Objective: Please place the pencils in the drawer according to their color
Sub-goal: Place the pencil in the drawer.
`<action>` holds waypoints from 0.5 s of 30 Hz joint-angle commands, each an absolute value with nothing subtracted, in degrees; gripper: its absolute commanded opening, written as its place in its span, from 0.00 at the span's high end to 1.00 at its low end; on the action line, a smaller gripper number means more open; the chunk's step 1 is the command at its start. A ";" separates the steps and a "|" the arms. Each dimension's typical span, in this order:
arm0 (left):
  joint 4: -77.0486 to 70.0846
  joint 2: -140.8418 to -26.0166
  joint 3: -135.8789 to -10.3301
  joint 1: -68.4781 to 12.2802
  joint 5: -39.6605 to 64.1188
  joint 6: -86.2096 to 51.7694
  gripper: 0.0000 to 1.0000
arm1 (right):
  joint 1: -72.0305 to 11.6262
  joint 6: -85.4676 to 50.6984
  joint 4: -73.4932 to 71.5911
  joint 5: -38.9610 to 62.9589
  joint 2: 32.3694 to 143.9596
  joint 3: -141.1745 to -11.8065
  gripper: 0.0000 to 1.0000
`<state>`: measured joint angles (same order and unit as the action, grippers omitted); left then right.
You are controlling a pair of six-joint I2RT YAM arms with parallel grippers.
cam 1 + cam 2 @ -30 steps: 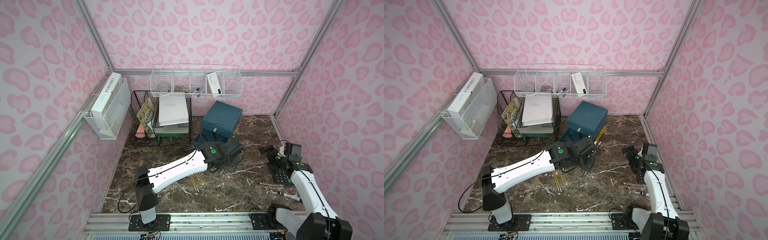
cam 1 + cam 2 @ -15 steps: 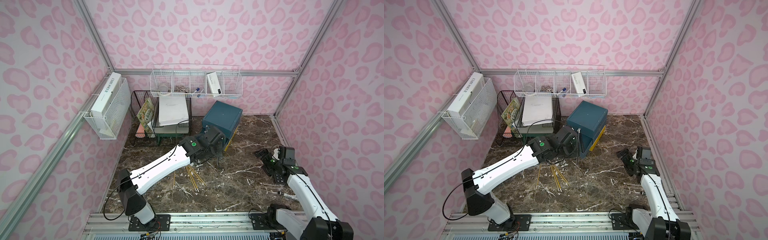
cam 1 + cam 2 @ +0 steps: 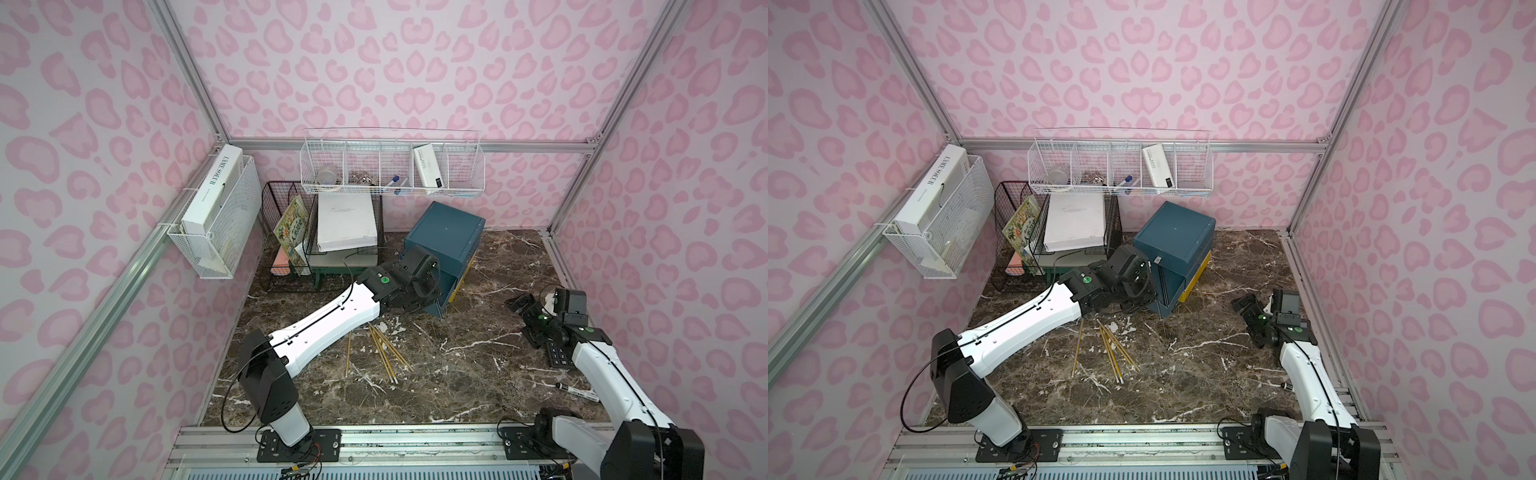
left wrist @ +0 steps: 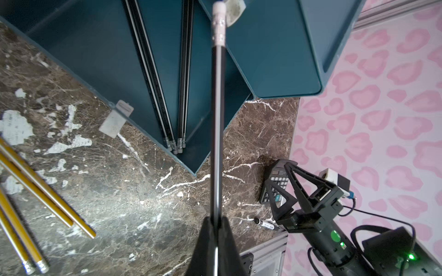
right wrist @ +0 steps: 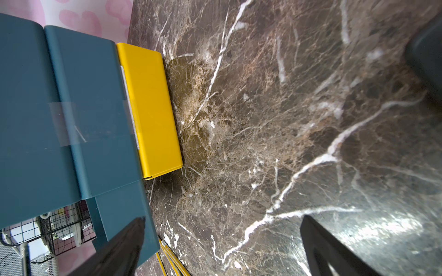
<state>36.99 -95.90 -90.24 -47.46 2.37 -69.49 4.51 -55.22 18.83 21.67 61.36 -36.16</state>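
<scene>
The drawer [image 3: 444, 232] is a dark-teal cabinet at the back, its lowest drawer yellow [image 5: 150, 107]. One teal drawer [image 4: 100, 71] is pulled out, and several black pencils [image 4: 165, 102] lie in it. My left gripper [image 4: 216, 218] is shut on one black pencil [image 4: 218, 119], held above that pulled-out drawer with its pale eraser end pointing away from the jaws. Several yellow pencils [image 3: 384, 353] lie loose on the marble in front of the cabinet. My right gripper [image 5: 222, 239] is open and empty, low over the marble to the right of the cabinet [image 3: 1177, 237].
A calculator [image 3: 559, 357] and a black-capped marker [image 3: 577, 390] lie near the right arm. A black wire file rack [image 3: 291, 232] with papers stands left of the cabinet. White wire baskets hang on the back wall [image 3: 390, 170] and the left wall [image 3: 216, 216].
My left arm swung back and to the left with the black pencil, from in front of the cabinet to over the pulled-out drawer. The right gripper shifted slightly left, still open.
</scene>
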 commanded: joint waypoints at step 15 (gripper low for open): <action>37.12 -105.90 -97.18 -40.79 10.81 -69.30 1.00 | 4.48 -55.33 17.05 20.56 62.51 -36.56 0.00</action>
<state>35.88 -104.64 -95.85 -41.63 9.15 -71.72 4.51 -55.24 18.50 21.21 62.41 -36.38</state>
